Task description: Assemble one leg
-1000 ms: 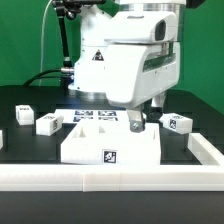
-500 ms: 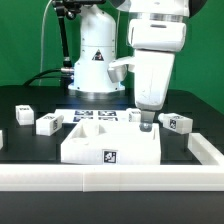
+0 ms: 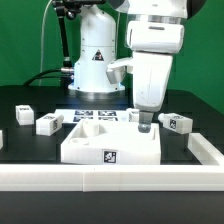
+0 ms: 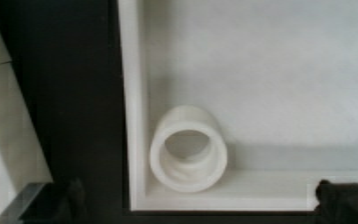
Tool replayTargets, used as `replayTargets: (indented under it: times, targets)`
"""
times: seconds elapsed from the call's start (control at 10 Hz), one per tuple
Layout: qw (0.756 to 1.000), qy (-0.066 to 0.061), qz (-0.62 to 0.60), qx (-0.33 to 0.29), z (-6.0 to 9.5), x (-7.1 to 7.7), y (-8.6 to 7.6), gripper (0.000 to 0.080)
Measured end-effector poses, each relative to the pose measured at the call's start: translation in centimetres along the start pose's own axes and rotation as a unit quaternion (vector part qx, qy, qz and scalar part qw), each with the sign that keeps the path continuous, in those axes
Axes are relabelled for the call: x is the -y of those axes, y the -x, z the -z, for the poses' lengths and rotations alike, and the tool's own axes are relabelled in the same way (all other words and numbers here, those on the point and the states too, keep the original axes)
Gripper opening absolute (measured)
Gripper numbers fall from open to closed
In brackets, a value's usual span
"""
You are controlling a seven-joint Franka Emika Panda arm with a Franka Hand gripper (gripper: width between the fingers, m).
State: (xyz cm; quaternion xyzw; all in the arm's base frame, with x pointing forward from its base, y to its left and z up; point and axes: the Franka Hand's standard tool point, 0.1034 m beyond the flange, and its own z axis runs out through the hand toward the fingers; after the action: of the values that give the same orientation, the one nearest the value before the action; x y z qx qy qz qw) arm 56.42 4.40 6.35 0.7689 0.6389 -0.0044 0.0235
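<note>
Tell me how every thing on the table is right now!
Panel: flat on the table.
Socket: empty.
Pincer: open, empty, above the panel.
Leg on the exterior view's right: loose on the table.
Legs on the exterior view's left: loose on the table.

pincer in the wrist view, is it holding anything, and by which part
Nothing is held: the pincer is open, its dark fingertips apart, with only the wide flat white panel and its round socket showing beneath the gap.
</note>
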Motion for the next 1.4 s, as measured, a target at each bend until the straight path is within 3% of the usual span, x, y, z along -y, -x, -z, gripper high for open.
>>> replayTargets:
  times: [0.4,1.0,1.4]
  targets:
    - [1.0,-0.025,0.003,0.008,-0.5,6.1,1.6,0.065]
    - [0.999,-0.043,0.001,0.008,-2.1,10.3,2.9,0.065]
    - [1.0,-0.019,0.001,-0.018,-4.2,13.3,3.7,0.065]
